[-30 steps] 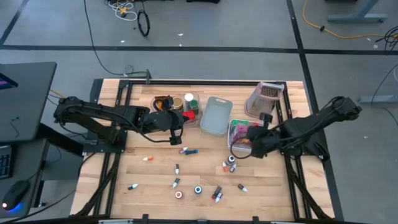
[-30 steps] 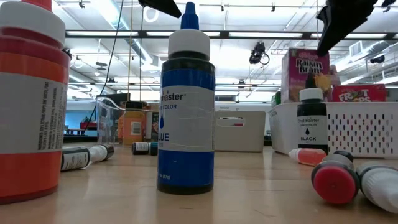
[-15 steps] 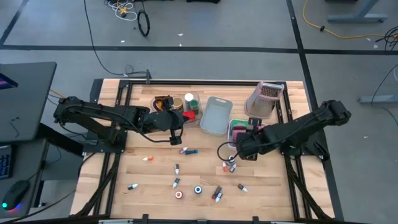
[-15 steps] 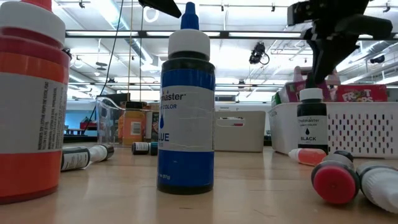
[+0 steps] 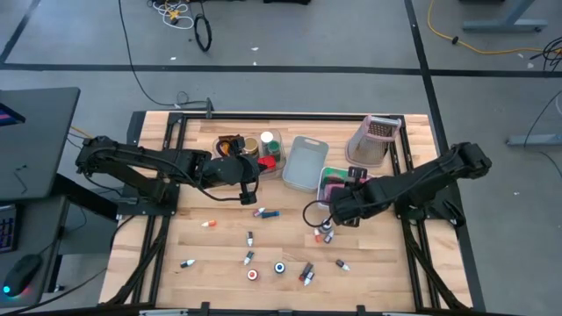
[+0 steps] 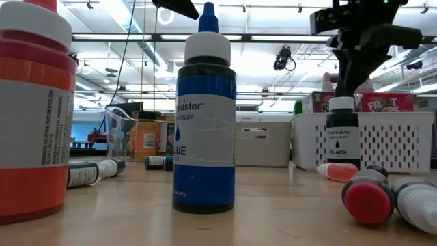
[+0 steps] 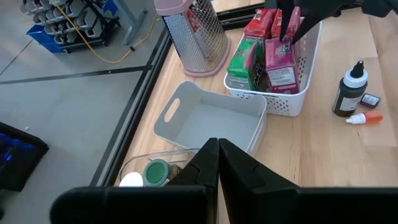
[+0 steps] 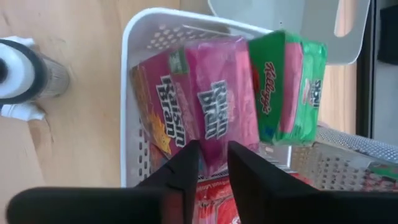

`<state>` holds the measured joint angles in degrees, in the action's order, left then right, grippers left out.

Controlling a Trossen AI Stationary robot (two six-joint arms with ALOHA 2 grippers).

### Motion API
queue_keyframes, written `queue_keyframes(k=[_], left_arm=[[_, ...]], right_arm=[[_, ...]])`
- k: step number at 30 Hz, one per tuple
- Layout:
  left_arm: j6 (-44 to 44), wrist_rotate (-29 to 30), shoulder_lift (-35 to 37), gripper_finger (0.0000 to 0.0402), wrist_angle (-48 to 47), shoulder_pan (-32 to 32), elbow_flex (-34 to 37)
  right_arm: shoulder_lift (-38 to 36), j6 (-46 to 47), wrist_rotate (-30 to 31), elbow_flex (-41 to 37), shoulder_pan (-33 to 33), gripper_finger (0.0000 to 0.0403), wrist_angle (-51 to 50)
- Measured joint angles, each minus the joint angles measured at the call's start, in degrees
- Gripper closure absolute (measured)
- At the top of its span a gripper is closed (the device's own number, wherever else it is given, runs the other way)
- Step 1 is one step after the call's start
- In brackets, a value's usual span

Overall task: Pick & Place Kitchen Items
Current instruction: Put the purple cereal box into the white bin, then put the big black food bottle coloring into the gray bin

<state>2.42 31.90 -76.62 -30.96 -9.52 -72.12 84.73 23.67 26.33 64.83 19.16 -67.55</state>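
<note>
Right gripper (image 8: 211,180) fingers slightly parted over pink cardboard cereal box (image 8: 199,112) in white perforated bin (image 8: 134,93) — release fully, lift straight. Left gripper (image 7: 217,165) clenched, empty.

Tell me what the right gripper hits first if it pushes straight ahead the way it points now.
Probably the pink Raisin Bran box in the white basket: the right gripper has its fingers aimed at it, though depth is unclear.

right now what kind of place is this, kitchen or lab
Likely a robotics lab or workshop, not a kitchen: the wooden table stands on a bare grey floor with loose cables, and the low view shows open ceiling rails and strip lights.
</note>
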Motion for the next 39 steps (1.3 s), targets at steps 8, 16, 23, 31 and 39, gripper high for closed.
queue_keyframes(k=[8,16,23,31,39], left_arm=[[-0.02,-0.04,0.00,0.0384,-0.01,0.02,0.00],[-0.32,-2.16,0.43,0.0384,-0.60,-0.15,0.00],[-1.83,-2.97,3.99,0.0384,-2.47,-2.52,-0.07],[-2.28,-1.41,11.38,0.0384,12.47,-6.48,12.83],[-3.60,-1.41,17.83,0.0384,38.04,-7.28,31.20]], right_arm=[[-0.04,-3.04,-0.44,7.22,0.00,0.0272,-1.07],[-1.30,-4.13,-1.40,12.57,1.52,0.0268,-0.73],[-10.48,-2.81,2.52,3.95,5.82,0.0268,9.75],[-23.08,-13.04,-7.09,-17.10,7.81,0.0268,44.22],[-20.65,-11.93,-14.80,-31.93,8.13,0.0268,68.41]])
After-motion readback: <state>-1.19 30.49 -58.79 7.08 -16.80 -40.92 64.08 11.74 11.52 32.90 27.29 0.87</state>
